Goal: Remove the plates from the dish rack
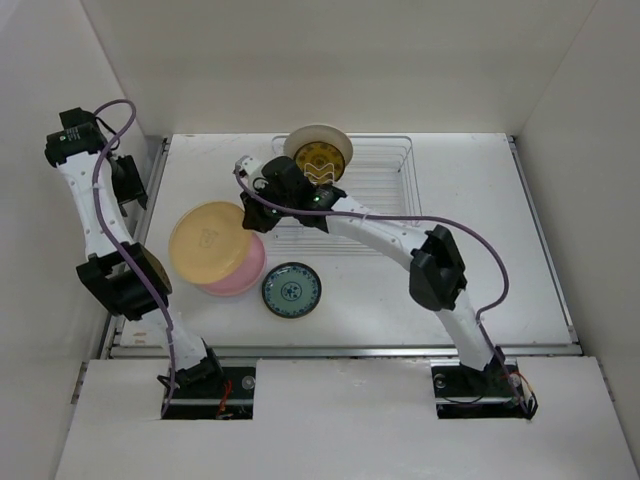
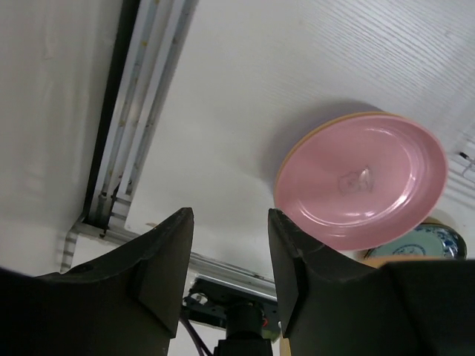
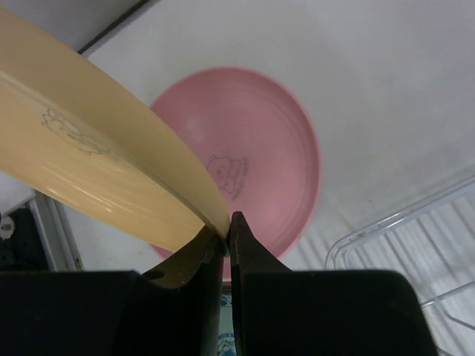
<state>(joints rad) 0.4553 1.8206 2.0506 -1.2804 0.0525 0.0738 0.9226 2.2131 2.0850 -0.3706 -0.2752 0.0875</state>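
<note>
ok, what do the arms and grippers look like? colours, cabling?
The left arm and right arm are white tubular links with black joint housings, a purple cable along each. The left gripper and right gripper are matte black, two flat tapered fingers each.

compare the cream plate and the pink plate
Colour: the cream plate is pale yellow-tan, the pink plate rosy. Support: the cream plate is pinched by its rim in the right gripper; the pink plate lies flat on the table. Position: the cream plate partly covers the pink plate from above. Both are round, with a small printed figure at the centre.
</note>
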